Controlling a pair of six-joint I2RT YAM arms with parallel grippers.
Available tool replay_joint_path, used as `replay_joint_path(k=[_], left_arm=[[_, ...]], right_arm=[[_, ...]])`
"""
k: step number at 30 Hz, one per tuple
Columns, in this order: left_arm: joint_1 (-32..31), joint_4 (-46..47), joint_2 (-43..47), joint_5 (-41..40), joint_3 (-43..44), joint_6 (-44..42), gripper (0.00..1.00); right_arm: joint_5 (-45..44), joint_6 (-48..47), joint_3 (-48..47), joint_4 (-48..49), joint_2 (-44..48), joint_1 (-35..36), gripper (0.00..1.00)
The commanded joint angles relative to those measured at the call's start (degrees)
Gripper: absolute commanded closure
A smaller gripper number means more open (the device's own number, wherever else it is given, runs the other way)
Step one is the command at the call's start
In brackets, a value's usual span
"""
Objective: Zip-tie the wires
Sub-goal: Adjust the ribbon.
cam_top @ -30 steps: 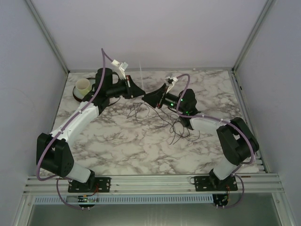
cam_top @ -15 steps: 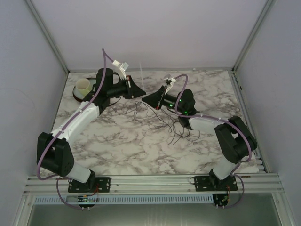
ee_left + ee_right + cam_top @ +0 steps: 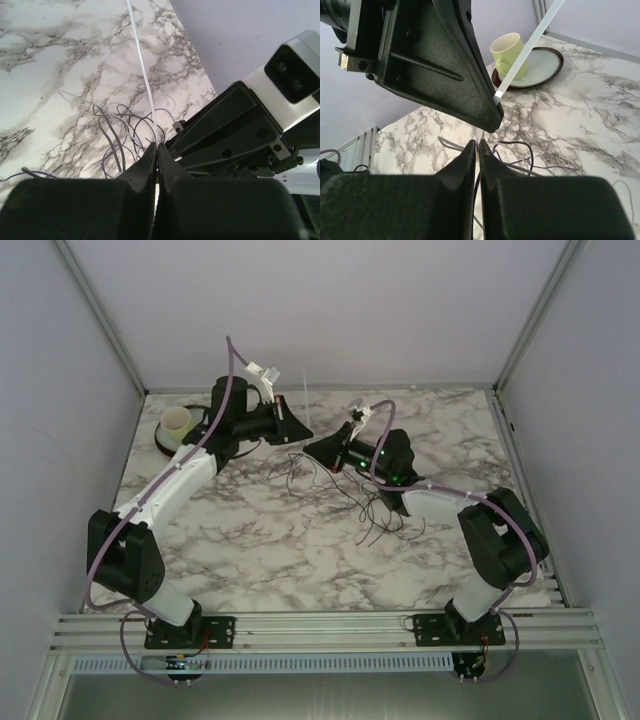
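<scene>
Right pincer has just snapped shut; a second ago its two fingers stood well apart, and now they sit tight together with only a thin pale sliver between the tips. That sliver looks like the short end of the zip tie, but I cannot be sure of it. In that second this arm also sank a little, and its tip is still just beside the tip of the left pincer. The left pincer is shut too, and it holds the zip tie, which pokes up as a long white strip. The left pincer has hardly moved, and the strip still stands upright as before. The wires lie in loose dark loops on the marble table, under the two pincers and a little nearer the arm bases. No pincer holds them, but the tie is already around them. So I think the tie is now being pulled tight. Far off to the left, a pale cup sits on a dark plate. I can read no words, names or labels anywhere; the arms are plain black and white.
</scene>
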State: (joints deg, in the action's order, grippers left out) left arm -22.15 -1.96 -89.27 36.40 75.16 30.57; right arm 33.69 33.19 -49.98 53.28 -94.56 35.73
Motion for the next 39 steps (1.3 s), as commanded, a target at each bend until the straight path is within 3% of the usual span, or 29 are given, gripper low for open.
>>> replay_joint_path(k=[1,17,26,31,39], left_arm=[[-0.18,2.21,-0.54,-0.05,6.39,-1.17,1.0],[0.77,-1.41,-4.46,0.03,14.73,-3.39,1.0],[0.86,-1.3,-5.52,1.11,15.0,-3.58,1.0],[0.82,1.15,-3.76,1.42,9.25,-2.93,1.0],[1.67,1.53,0.31,-1.05,1.26,-2.72,1.0]], right_arm=[[1.43,-3.58,1.57,-7.55,0.68,2.43,0.96],[-0.03,-4.98,6.06,-11.21,1.78,3.92,0.96],[-0.61,-4.28,6.25,-11.37,2.6,4.13,0.95],[-1.17,-1.75,4.5,-9.8,3.15,3.46,0.87],[-4.81,-3.17,4.39,-14.33,8.15,0.48,0.61]])
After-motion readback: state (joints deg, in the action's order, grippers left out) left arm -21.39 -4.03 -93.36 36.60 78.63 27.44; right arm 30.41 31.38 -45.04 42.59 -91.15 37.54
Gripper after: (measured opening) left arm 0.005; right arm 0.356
